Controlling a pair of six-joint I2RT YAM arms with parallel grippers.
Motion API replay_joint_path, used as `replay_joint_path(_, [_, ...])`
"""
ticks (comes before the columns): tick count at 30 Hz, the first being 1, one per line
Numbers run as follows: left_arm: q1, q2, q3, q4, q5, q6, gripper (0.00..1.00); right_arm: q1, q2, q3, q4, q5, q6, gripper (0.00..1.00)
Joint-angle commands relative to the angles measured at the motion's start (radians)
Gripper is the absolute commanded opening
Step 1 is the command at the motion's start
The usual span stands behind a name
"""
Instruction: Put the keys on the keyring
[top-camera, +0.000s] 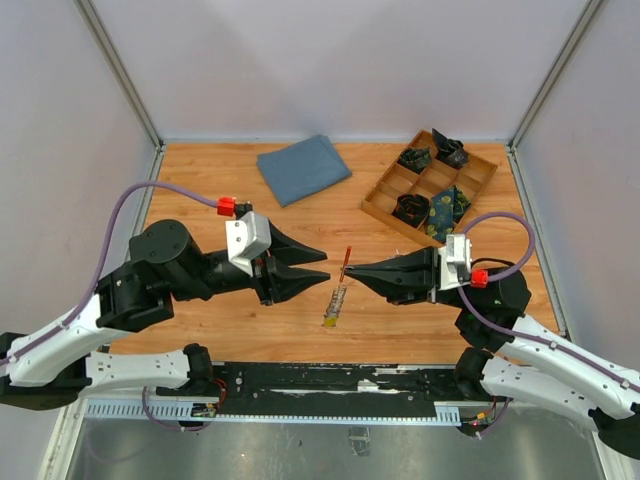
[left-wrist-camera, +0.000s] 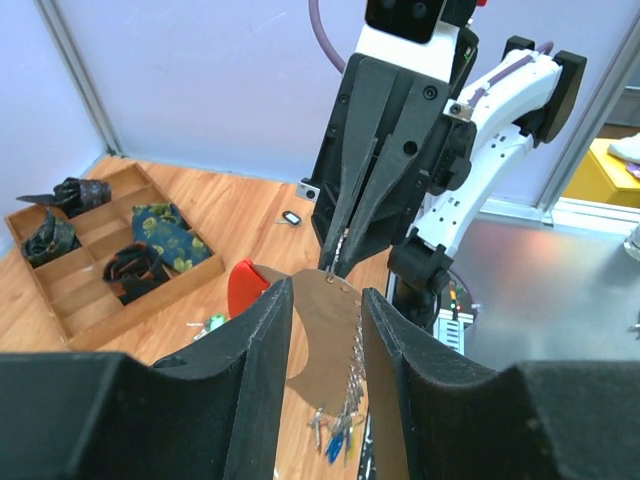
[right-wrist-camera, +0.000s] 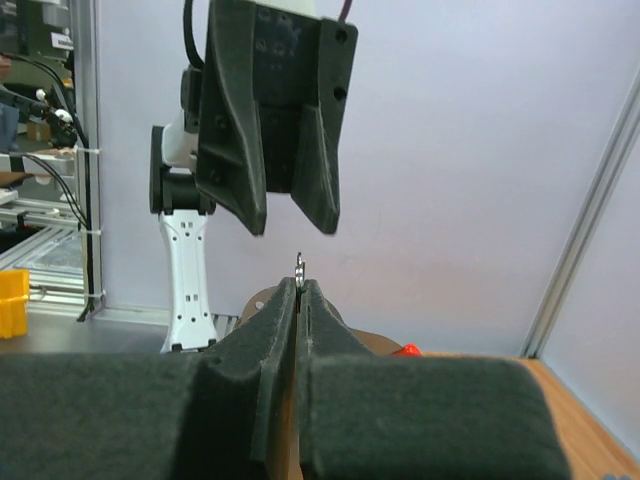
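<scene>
**A:** The right fingers (top-camera: 390, 270) are pinched shut, and the keys (top-camera: 336, 300) trail down from that pinch, just below the keyring (top-camera: 347, 260).

**B:** Hanging free?

**A:** It looks that way from the left wrist, a loose string with yellow and blue ends at the bottom. Those ends are well clear of the worktop (top-camera: 200, 180). Holding them up would let the bunch sort itself out rather than lie tangled.

**B:** And the keyring itself?

**A:** It's a flat brown piece with a red end, right at the closed tips, hanging below them. Whether it's caught in the same pinch as the keys, none of the views settle.

**B:** Left fingers (top-camera: 300, 248)?

**A:** They're on the far side of the keyring, facing it, spread apart with nothing between them. That fits the job: one arm steadies the work while the other leaves a gap ready to close on the keyring.

**B:** So the threading isn't done?

**A:** Probably not. This reads as the line-up.
</scene>
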Motion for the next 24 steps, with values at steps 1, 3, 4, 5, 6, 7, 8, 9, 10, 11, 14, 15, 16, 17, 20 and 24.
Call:
replay_joint_path(1, [-0.009,0.029,0.002,0.065,0.032,-0.008,0.39,0.014,-0.004,0.007,0.176,-0.018,0.051,0.0])
replay_joint_path(3, [-0.01,0.035,0.004,0.062,0.033,-0.005,0.39,0.017,-0.004,0.006,0.189,-0.025,0.055,0.0])
replay_joint_path(4, [-0.01,0.037,0.002,0.064,0.033,-0.004,0.39,0.019,-0.004,0.008,0.192,-0.027,0.055,0.0])
replay_joint_path(5, [-0.009,0.035,0.001,0.066,0.033,-0.005,0.39,0.021,-0.004,0.009,0.192,-0.03,0.056,0.0])
replay_joint_path(6, [-0.009,0.033,-0.002,0.07,0.033,-0.004,0.39,0.023,-0.004,0.01,0.192,-0.034,0.055,0.0])
replay_joint_path(7, [-0.009,0.03,-0.008,0.077,0.034,-0.004,0.39,0.026,-0.003,0.01,0.192,-0.038,0.055,0.0])
replay_joint_path(8, [-0.009,0.026,-0.016,0.087,0.033,-0.005,0.39,0.028,-0.001,0.012,0.192,-0.04,0.051,0.0])
replay_joint_path(9, [-0.01,0.024,-0.022,0.097,0.034,-0.007,0.39,0.029,0.001,0.014,0.19,-0.04,0.05,0.0])
replay_joint_path(10, [-0.009,0.025,-0.025,0.105,0.038,-0.009,0.39,0.031,0.002,0.016,0.185,-0.044,0.048,0.0])
replay_joint_path(11, [-0.009,0.028,-0.025,0.112,0.045,-0.01,0.38,0.032,0.003,0.017,0.18,-0.047,0.043,0.0])
replay_joint_path(14, [-0.009,0.043,-0.014,0.12,0.08,-0.012,0.33,0.034,0.007,0.02,0.175,-0.045,0.033,0.0])
replay_joint_path(15, [-0.009,0.049,-0.011,0.12,0.093,-0.012,0.32,0.035,0.008,0.02,0.175,-0.045,0.033,0.0])
replay_joint_path(16, [-0.009,0.055,-0.009,0.12,0.104,-0.009,0.32,0.036,0.01,0.023,0.176,-0.045,0.032,0.0])
replay_joint_path(17, [-0.009,0.058,-0.007,0.12,0.115,-0.007,0.32,0.036,0.012,0.024,0.176,-0.046,0.032,0.0])
replay_joint_path(20, [-0.009,0.066,-0.004,0.115,0.137,-0.003,0.31,0.037,0.013,0.026,0.174,-0.048,0.032,0.0])
replay_joint_path(24, [-0.01,0.067,-0.007,0.109,0.135,-0.001,0.29,0.038,0.003,0.026,0.163,-0.047,0.026,0.0])
